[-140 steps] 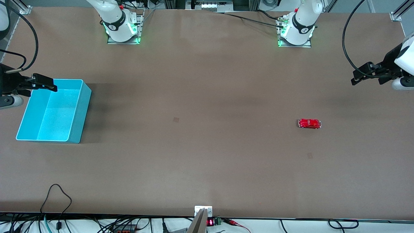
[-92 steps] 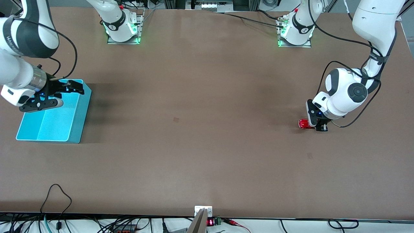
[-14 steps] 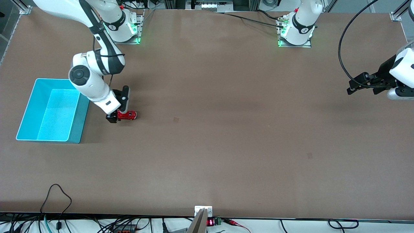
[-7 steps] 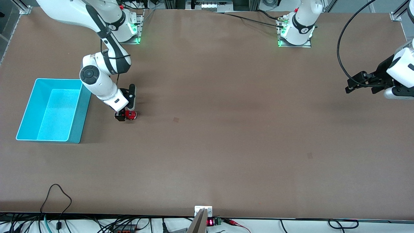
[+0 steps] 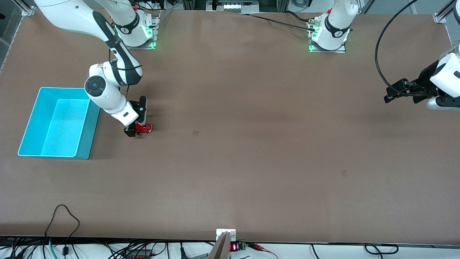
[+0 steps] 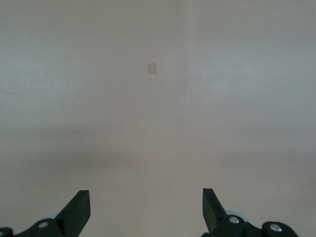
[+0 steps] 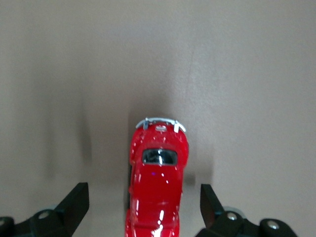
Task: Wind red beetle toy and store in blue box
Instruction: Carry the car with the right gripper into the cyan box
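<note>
While I watch the front view, my right gripper [image 5: 137,126] sits low at the red beetle toy [image 5: 143,128], which rests on the brown table [image 5: 251,162] just beside the blue box [image 5: 57,122], toward the right arm's end of the table. Seen from the box, the toy lies at about three o'clock, close to the box's long wall but not touching it. In the right wrist view the toy [image 7: 157,185] lies lengthwise between the two dark fingers [image 7: 71,207], its silvery bumper pointing away from the wrist, and I see a clear strip of table on each side of the red body, so the jaws stand spread wide and grip nothing. The toy is on its wheels, flat on the table. The box stands upright and I see only its pale blue floor inside. My left gripper [image 5: 399,91] waits in the air over the table's edge at the left arm's end, at about three o'clock from the toy and well apart from it. Its wrist view shows both fingers [image 6: 76,212] parted with only bare table between them, so that hand is spread and holding nothing.
</note>
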